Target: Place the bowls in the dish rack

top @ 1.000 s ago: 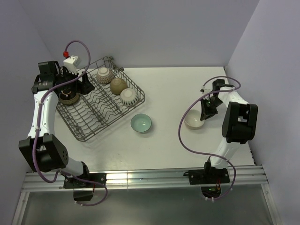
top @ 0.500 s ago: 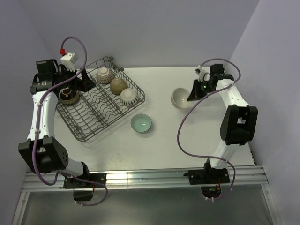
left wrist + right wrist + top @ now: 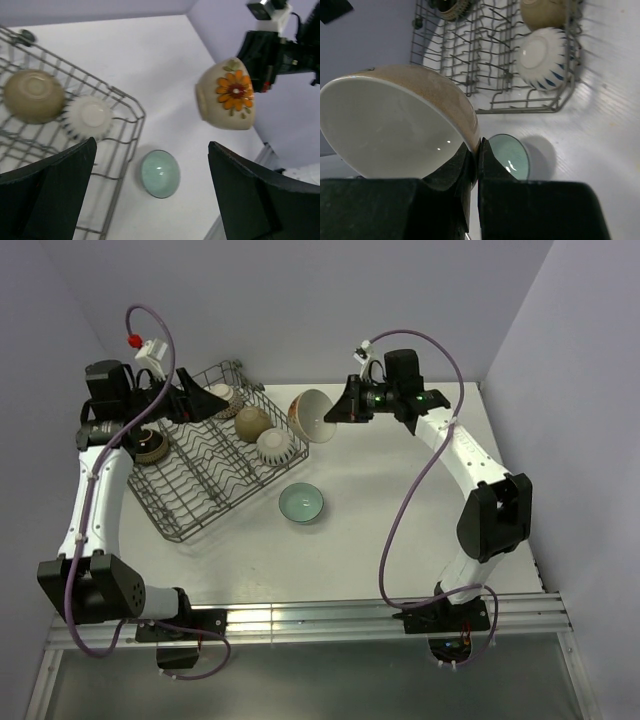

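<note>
Near the far right corner of the large grey wire dish rack [image 3: 200, 490], the right gripper [image 3: 338, 412] holds a beige ceramic bowl with an orange flower painted on its outside [image 3: 227, 95]. Its grip is a thin pinch on the rim alone, one finger inside and one outside. The bowl hangs on its side in the air, flowered outside turned towards the rack and white inside facing back along the arm, clear of the white table [image 3: 400, 530]. That edge grip looks like the weak point: the bowl's weight sits well off the fingers, so a quick wrist turn or a knock could swing it round in the pinch or shake it loose. It could also clip the rack's raised side wire or the white ribbed bowl with blue marks [image 3: 273, 445], which sits upturned nearest that corner beside a plain tan bowl [image 3: 251, 422]. The left gripper [image 3: 208, 403], spread wide with nothing in it, hovers over the rack's far end, so the two arms may crowd each other. A small pale green bowl [image 3: 301, 502] sits on the table just beside the rack's right edge. The rack lies skewed on the table's left half, with the wavy tines in its near part bare and a dark brown bowl [image 3: 148, 446] at its left side.
</note>
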Robot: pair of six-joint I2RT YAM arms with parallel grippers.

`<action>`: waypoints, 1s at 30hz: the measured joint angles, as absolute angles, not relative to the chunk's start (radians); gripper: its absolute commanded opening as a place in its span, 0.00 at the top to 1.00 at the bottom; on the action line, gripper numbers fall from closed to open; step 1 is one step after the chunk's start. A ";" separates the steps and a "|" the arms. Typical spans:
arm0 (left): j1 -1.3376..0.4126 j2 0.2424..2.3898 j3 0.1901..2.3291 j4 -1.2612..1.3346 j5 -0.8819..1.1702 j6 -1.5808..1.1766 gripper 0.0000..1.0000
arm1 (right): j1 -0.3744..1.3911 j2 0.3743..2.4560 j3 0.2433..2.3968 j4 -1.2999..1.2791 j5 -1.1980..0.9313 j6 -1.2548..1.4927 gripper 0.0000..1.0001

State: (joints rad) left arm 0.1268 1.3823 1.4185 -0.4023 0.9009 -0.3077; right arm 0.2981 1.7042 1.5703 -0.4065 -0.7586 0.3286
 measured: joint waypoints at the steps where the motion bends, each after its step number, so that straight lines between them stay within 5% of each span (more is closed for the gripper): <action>1: 0.101 1.365 1.394 -0.373 0.903 -0.342 0.00 | 0.311 1.705 1.570 -0.392 -0.758 0.349 1.00; 24: -0.243 1.375 1.195 -0.146 0.897 -0.651 0.00 | 0.416 1.706 1.496 -0.276 -0.745 0.508 1.00; 30: -0.265 1.383 1.187 -0.135 0.875 -0.669 0.10 | 0.416 1.706 1.494 -0.275 -0.746 0.509 1.00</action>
